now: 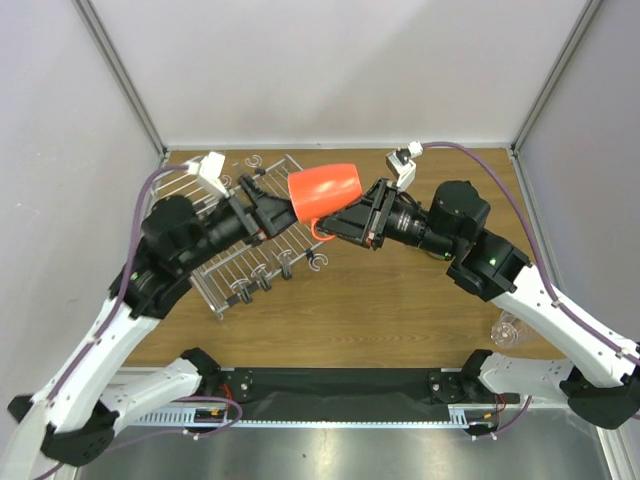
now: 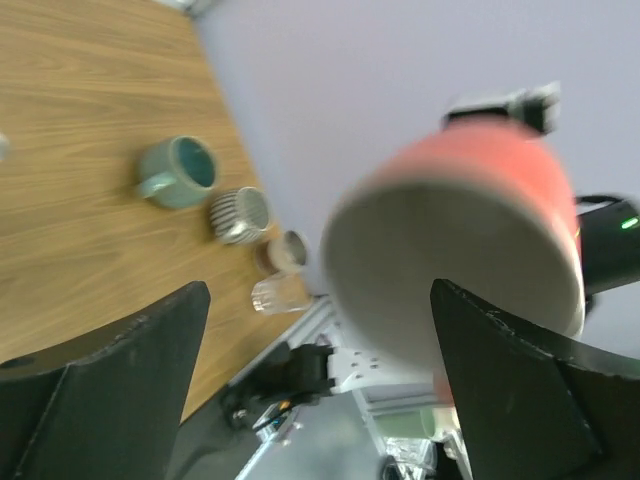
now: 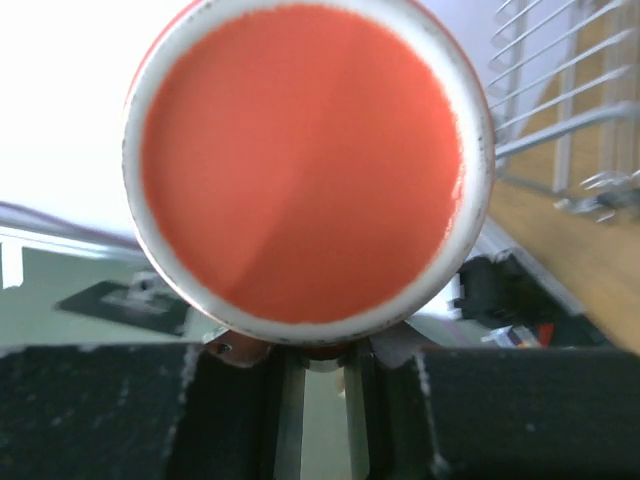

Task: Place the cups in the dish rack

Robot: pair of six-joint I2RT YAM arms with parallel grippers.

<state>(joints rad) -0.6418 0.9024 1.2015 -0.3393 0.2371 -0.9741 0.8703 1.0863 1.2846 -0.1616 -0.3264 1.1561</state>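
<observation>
A red mug point(image 1: 325, 190) with a white inside hangs in the air over the right end of the silver wire dish rack point(image 1: 235, 262). My right gripper point(image 1: 343, 222) is shut on its handle; in the right wrist view the mug's red base point(image 3: 300, 160) fills the frame above that gripper point(image 3: 322, 365). My left gripper point(image 1: 278, 212) is open at the mug's mouth. In the left wrist view the white inside point(image 2: 450, 270) faces the camera between the spread fingers of that gripper point(image 2: 318, 300). A teal mug point(image 2: 178, 171), a white ribbed mug point(image 2: 240, 215), a metal cup point(image 2: 285, 252) and a clear glass point(image 2: 280, 294) lie on the table.
The rack's rods show at the right of the right wrist view point(image 3: 560, 110). The clear glass point(image 1: 508, 330) lies by the right arm near the table's front edge in the top view. Grey walls close in the table on three sides.
</observation>
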